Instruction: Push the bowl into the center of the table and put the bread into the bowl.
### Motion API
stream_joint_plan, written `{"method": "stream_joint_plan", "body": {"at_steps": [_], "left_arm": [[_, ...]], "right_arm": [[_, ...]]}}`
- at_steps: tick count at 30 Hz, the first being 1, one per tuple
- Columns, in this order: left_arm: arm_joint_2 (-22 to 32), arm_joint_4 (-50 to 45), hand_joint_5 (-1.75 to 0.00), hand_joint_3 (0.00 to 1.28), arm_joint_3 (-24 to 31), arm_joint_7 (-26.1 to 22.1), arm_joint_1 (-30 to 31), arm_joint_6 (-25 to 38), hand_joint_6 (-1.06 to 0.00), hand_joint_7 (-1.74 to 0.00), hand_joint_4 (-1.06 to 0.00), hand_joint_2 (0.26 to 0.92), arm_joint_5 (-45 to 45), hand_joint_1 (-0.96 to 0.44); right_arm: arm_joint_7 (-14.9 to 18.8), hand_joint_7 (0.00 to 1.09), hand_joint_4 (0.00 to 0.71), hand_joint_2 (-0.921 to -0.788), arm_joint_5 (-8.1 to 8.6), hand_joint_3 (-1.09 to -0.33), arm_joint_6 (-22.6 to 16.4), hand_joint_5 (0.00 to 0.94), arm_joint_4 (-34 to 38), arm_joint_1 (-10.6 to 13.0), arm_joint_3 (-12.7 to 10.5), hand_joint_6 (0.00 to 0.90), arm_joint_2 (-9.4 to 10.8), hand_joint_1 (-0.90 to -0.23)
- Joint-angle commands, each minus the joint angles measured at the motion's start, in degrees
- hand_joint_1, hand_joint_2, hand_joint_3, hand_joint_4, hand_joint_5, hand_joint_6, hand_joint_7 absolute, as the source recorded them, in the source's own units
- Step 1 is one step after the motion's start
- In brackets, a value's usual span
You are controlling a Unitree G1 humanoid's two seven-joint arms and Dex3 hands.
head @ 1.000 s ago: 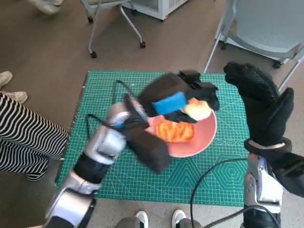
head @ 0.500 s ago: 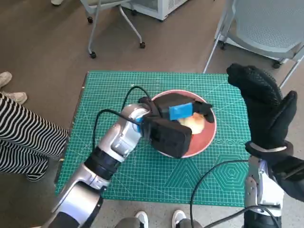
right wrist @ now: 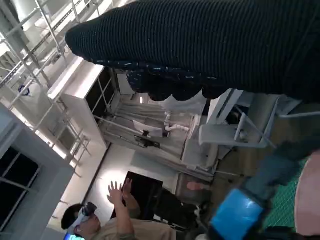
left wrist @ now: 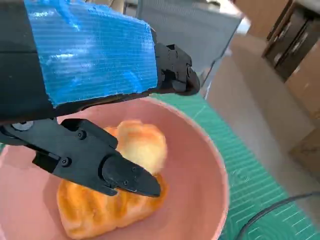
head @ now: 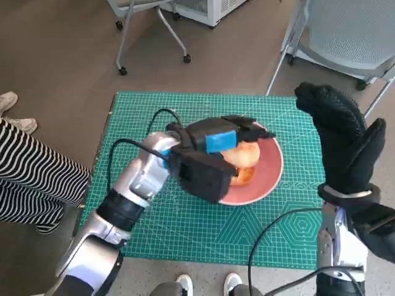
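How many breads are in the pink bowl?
2. A pale round bread sits in the pink bowl, with a longer golden bread touching it. The left hand hovers over them and might hide more.

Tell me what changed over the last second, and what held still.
The left hand lowered a little over the pink bowl. A second, paler piece of bread it was carrying now lies in the bowl on the first piece, and the fingers hover open above it. The bowl, green mat and raised right hand stayed put.
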Motion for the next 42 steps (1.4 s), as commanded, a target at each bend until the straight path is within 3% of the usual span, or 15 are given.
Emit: {"method": "stream_joint_plan", "body": {"at_steps": [1,11,19,22,27,34,42], "left_arm": [[1.3,-3.9,0.00,0.01,5.3,-2.7,1.1,1.9,-0.11,-0.14,0.00,0.920,-7.0,-0.59],[3.2,-11.5,0.00,0.03,17.4,-6.9,3.5,6.3,-0.12,-0.12,0.00,0.921,-23.8,-0.59],[-0.7,-15.5,0.00,0.22,25.2,-4.8,7.3,5.4,-0.13,-0.13,0.00,0.921,-36.5,-0.68],[-3.2,-18.4,0.00,0.32,26.6,-2.4,9.5,4.6,-0.04,-0.32,0.00,0.921,-39.1,-0.69],[-7.2,-19.2,0.00,0.40,28.3,-0.8,12.6,1.2,-0.01,-0.41,0.00,0.921,-43.2,-0.69],[-9.5,-18.0,0.00,0.40,29.0,-1.6,14.8,-3.1,0.00,-0.43,0.00,0.921,-45.4,-0.68],[-9.3,-17.2,0.00,0.38,29.1,-1.5,15.5,-2.8,0.00,-0.40,-0.01,0.921,-45.3,-0.68]], "right_arm": [[-0.6,0.51,0.186,-0.921,-0.30,-0.642,1.4,0.000,0.1,0.2,0.3,0.095,0.4,-0.663],[-0.6,0.52,0.185,-0.921,-0.33,-0.642,1.8,0.000,-0.7,-0.8,0.3,0.097,0.1,-0.679],[-1.3,0.53,0.185,-0.921,-1.28,-0.645,2.5,0.000,-1.8,-2.0,0.6,0.095,-0.1,-0.670],[-1.9,0.53,0.185,-0.921,-1.78,-0.646,3.2,0.000,-2.2,-2.7,0.8,0.097,-0.1,-0.674],[-3.1,0.54,0.192,-0.921,-2.50,-0.639,4.8,0.003,-2.6,-4.2,1.1,0.109,0.2,-0.685],[-4.2,0.55,0.212,-0.921,-3.28,-0.614,6.3,0.012,-3.3,-5.9,1.7,0.128,0.3,-0.694],[-4.5,0.55,0.222,-0.921,-3.97,-0.611,6.4,0.014,-3.2,-7.1,2.2,0.129,0.0,-0.674]]}}
